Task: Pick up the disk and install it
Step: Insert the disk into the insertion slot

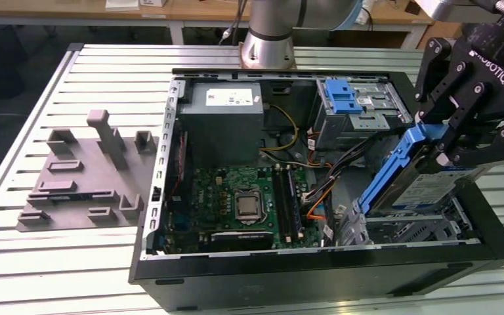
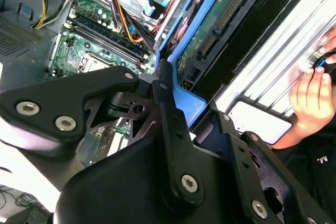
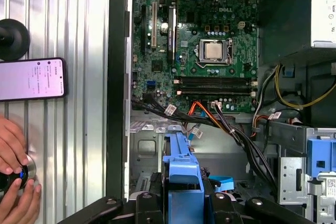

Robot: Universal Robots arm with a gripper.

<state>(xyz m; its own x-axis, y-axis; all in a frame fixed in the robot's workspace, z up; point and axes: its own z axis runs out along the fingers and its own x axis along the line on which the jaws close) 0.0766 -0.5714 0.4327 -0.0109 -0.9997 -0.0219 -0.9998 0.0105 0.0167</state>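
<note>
Disk (image 1: 420, 191) partly covered: upper end hidden by gripper (image 1: 445, 152), lower edge lost against bay metalwork, contact there not determinable. Disk held tilted over bay at case (image 1: 322, 275) corner, exterior view's right. Gripper fingers closed tight on disk's blue carrier.

Counted:
- 1 disk
- 1 gripper
- 1 opened case
- 1 blue bracket (image 1: 344, 97) atop drive cage (image 1: 361, 119)
- 1 grey fixture (image 1: 86, 174) on table (image 1: 24, 262)
- 1 phone (image 3: 31, 80)

Hand (image 3: 13, 145) beside phone cut off by frame edge.

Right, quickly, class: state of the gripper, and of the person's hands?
Gripper: shut on the disk.
Person's hands: around a small dark object on the table.
</note>
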